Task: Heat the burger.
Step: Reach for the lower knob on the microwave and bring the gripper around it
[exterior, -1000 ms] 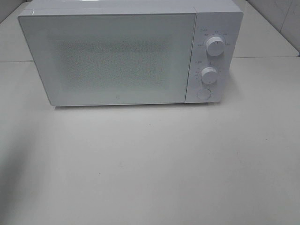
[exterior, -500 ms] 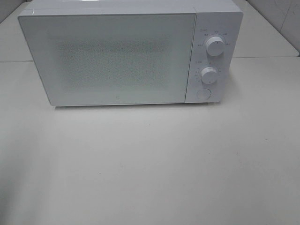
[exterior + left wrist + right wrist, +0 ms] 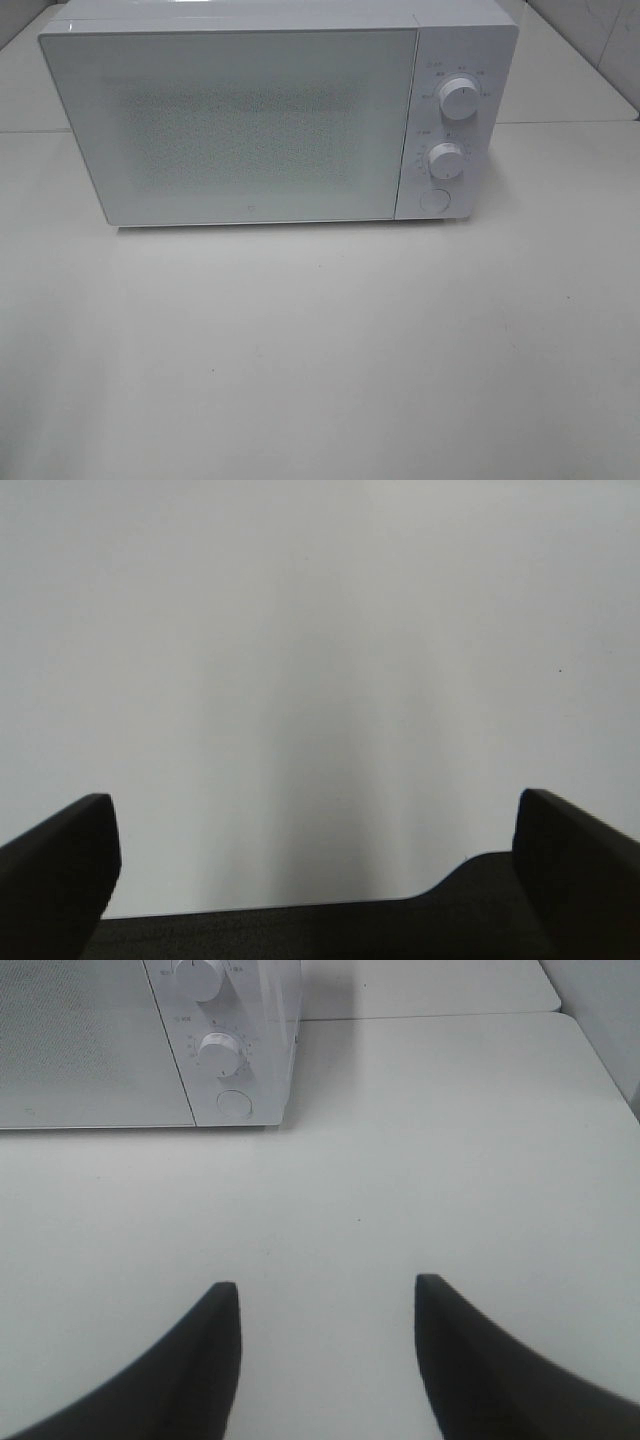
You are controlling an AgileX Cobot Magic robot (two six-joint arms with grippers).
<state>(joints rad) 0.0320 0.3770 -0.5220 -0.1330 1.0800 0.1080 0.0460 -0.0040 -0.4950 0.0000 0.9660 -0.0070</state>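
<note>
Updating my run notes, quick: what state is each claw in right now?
Left claw: open wide, holding nothing.
Right claw: open, nothing between its jaws.

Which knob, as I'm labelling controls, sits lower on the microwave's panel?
The lower knob is the one directly above the round button; the upper knob sits well above it.

I cannot see the burger in any of my views. The white microwave (image 3: 250, 110) stands toward the far side of the worktop (image 3: 320, 350) with its frosted door (image 3: 240, 125) shut, and I cannot tell what lies behind it.
</note>
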